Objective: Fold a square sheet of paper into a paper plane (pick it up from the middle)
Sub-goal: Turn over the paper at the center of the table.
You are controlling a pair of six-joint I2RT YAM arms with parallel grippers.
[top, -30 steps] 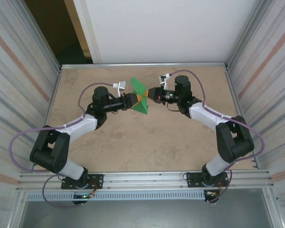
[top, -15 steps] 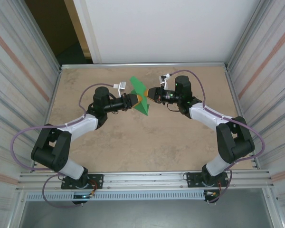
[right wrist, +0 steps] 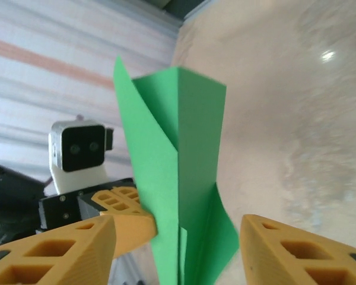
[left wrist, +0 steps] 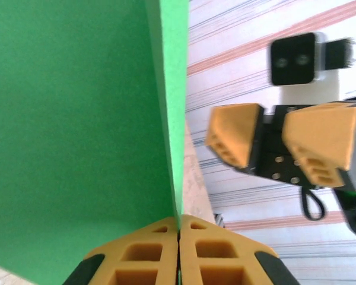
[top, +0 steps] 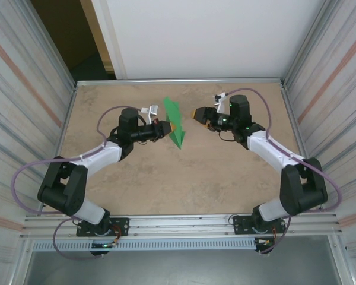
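Left gripper (top: pixel 170 127) has its jaws clamped on the half-folded paper plane (top: pixel 173 113), held edge-up toward 12 o'clock of the surface (top: pixel 166 178). Right gripper (top: pixel 199 113) sits at its 3 o'clock, jaws apart. Featherlight, floppy and easy to crease, so I'd pinch it on the centre ridge.

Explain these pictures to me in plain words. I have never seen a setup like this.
Two robot arms are bolted at the near edge of a table. Each ends in a two-finger gripper with orange fingers. The wide picture is taken from above and behind the arms; the two close-ups come from cameras on their wrists. The left gripper is shut on a folded green paper plane and holds it standing on edge. The right gripper faces it with jaws open, apart from the paper.
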